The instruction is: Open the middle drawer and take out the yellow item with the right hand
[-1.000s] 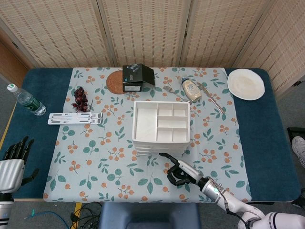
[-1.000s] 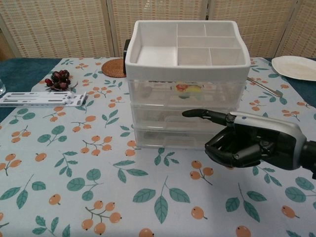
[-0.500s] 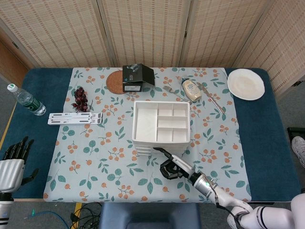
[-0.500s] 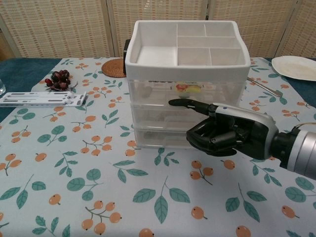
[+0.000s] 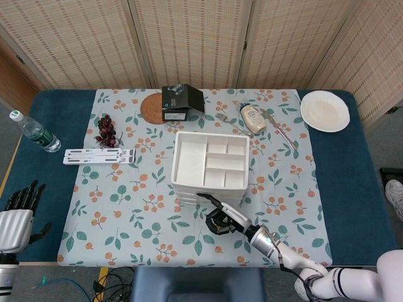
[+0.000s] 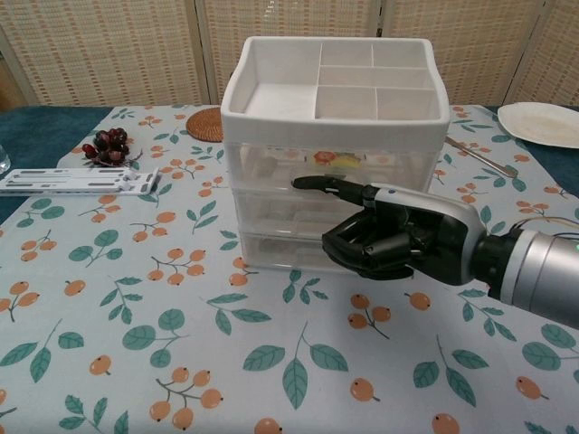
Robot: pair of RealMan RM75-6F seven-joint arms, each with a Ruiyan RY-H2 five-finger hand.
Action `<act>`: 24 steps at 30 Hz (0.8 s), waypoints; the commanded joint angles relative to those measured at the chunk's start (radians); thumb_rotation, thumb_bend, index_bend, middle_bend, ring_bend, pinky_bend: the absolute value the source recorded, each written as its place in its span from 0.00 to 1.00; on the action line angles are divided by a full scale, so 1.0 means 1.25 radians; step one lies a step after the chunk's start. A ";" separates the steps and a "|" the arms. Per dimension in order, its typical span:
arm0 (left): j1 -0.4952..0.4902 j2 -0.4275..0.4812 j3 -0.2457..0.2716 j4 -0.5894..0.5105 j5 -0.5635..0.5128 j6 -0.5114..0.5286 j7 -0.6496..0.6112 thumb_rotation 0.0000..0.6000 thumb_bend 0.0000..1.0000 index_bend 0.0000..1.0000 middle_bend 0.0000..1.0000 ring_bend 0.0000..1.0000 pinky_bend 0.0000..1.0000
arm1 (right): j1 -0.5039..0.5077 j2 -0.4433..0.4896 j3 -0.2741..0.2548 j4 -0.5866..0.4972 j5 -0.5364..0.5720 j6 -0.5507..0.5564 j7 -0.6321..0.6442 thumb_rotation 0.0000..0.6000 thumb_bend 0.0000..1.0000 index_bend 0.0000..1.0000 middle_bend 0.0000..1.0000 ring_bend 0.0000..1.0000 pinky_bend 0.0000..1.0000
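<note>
Woven screens stand behind the table [image 5: 352,189], which wears a cloth with orange fruit and leaves. The white drawer box [image 5: 211,165] sits near the middle of the table, and it has 3 clear drawers. The right robot hand [image 6: 384,237] has moved in from the near edge and now sits right at the drawer fronts. One finger sticks out to the left across the lower edge of the top drawer, and the rest are curled in, holding nothing. I think it is getting ready to hook and pull. All the drawers are closed. A yellow item [image 6: 346,162] shows through the top drawer front (the middle one looks cloudy, so I cannot tell what is inside). The left robot hand [image 5: 17,217] waits open by the near left corner.
</note>
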 commanded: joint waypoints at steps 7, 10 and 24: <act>0.000 -0.001 0.001 0.001 -0.001 -0.001 0.002 1.00 0.26 0.00 0.00 0.09 0.11 | 0.006 0.003 -0.014 0.000 -0.004 -0.001 0.002 1.00 0.56 0.00 0.80 0.99 1.00; 0.000 -0.002 0.002 0.001 -0.001 -0.001 0.002 1.00 0.26 0.00 0.00 0.09 0.11 | 0.007 0.004 -0.017 0.001 -0.003 0.000 0.001 1.00 0.56 0.03 0.80 0.99 1.00; 0.002 -0.002 0.003 -0.003 0.001 0.004 0.007 1.00 0.26 0.00 0.00 0.09 0.11 | 0.002 0.022 -0.047 -0.020 -0.022 0.023 -0.002 1.00 0.56 0.11 0.80 0.99 1.00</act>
